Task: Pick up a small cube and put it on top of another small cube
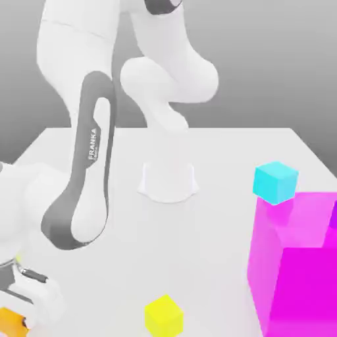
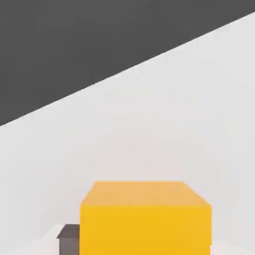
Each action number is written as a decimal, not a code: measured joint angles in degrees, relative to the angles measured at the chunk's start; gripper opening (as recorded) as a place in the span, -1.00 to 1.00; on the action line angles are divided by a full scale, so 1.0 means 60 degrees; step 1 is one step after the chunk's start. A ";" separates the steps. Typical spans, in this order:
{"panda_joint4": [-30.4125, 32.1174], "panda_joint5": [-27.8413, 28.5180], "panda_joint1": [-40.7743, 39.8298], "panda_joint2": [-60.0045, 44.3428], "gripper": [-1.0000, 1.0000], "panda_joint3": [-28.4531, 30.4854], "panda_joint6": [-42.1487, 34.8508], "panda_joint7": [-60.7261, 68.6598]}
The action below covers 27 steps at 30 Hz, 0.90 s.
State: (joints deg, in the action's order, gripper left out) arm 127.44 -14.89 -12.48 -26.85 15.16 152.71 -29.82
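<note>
The small orange cube (image 1: 12, 322), at the table's (image 1: 217, 217) near corner on the exterior view's left, is being clamped between the gripper's (image 1: 16, 314) closed fingers, seemingly for carrying across to the cyan cube (image 1: 275, 181) on top of the magenta block (image 1: 296, 270).

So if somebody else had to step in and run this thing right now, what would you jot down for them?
Gripper: down at the table, shut on the orange cube, at the exterior view's lower left corner.
Cyan cube: at that view's right, on top of the magenta block, nothing on it.
Yellow cube: near the front, not part of the job.
Done: orange cube gripped.
Left: lift it, carry it across, set it on the cyan cube, let go.
</note>
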 joint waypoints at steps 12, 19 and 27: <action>0.1050 0.0950 0.2402 0.4063 -1.00 -0.1776 -0.2952 0.1251; 0.1671 0.1382 0.3939 0.6475 -1.00 -0.2715 -0.4667 0.2267; 0.2644 0.1755 0.5175 0.8489 -1.00 -0.3891 -0.5570 0.3248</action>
State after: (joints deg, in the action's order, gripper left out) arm 143.31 -4.36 18.57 24.08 -8.18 119.29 -10.33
